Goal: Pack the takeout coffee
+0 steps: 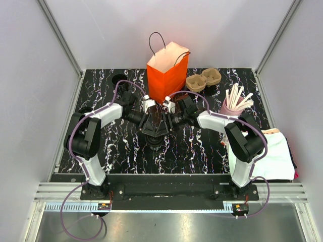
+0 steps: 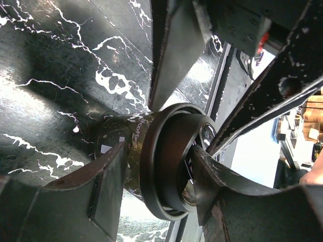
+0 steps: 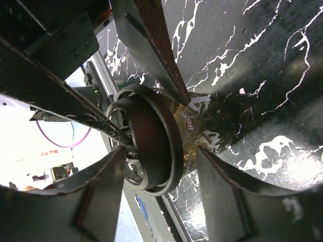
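Nearest the arms' bases, a white cloth (image 1: 272, 151) lies on the near right corner of the black marbled table (image 1: 116, 151). At mid-table both arms meet over the takeout coffee (image 2: 151, 151), a small black cup with its black lid on. It is upright, with the lid facing up, and whether it rests on the table or hangs just above it cannot be told.

The left gripper (image 2: 161, 154) is closed on the cup at about half spread, one finger against the body and the other against the lid. The right gripper (image 3: 160, 151) straddles the same cup from the opposite side, its fingers just beside the lid and the body. Whether it presses on the cup cannot be told.

Farther back on the right stands a pink cup (image 1: 233, 105) full of white sticks. Behind the grippers an orange paper bag (image 1: 166, 75) stands upright with its mouth open. A brown pulp tray (image 1: 203, 79) sits just beside it on the right.
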{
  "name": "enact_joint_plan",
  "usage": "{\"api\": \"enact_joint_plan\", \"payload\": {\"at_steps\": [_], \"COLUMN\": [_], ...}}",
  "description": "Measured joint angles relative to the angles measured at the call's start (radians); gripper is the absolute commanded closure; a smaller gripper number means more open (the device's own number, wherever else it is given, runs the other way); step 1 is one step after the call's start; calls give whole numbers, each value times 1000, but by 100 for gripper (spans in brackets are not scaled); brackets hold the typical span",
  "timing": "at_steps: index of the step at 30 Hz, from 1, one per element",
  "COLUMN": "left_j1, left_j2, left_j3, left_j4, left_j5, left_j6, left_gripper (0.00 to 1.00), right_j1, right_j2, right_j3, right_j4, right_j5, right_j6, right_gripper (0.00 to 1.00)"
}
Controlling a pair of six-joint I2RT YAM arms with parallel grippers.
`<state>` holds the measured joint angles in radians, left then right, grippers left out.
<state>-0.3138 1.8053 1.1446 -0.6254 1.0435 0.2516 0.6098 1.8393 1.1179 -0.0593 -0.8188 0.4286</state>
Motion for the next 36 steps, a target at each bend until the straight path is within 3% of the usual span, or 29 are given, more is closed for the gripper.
{"api": "enact_joint_plan", "payload": {"at_steps": [6, 10, 15, 23, 30, 36], "left_j1": [2, 4, 5, 5, 7, 32], "left_j2": [-12, -23, -30, -31, -32, -14], "left_j3": [-11, -19, -24, -26, -27, -18], "left_j4": [14, 17, 23, 29, 31, 11], "left_j5": [-11, -20, -21, -24, -32, -25], "left_j6": [-7, -10, -13, -16, -21, -44], "left_gripper": [55, 55, 56, 53, 40, 34], "right_j1": [8, 11, 17, 22, 22, 25], "right_j2": [-4, -6, -10, -17, -17, -17], "right_j3": [-1, -1, -1, -1, -1, -1], "right_j4": [2, 0, -12, -18, -19, -12], "right_j5": [8, 13, 25, 28, 25, 29], "right_j6": [-12, -19, -37, -61, -63, -66], "right_gripper": [52, 42, 44, 69, 77, 82]}}
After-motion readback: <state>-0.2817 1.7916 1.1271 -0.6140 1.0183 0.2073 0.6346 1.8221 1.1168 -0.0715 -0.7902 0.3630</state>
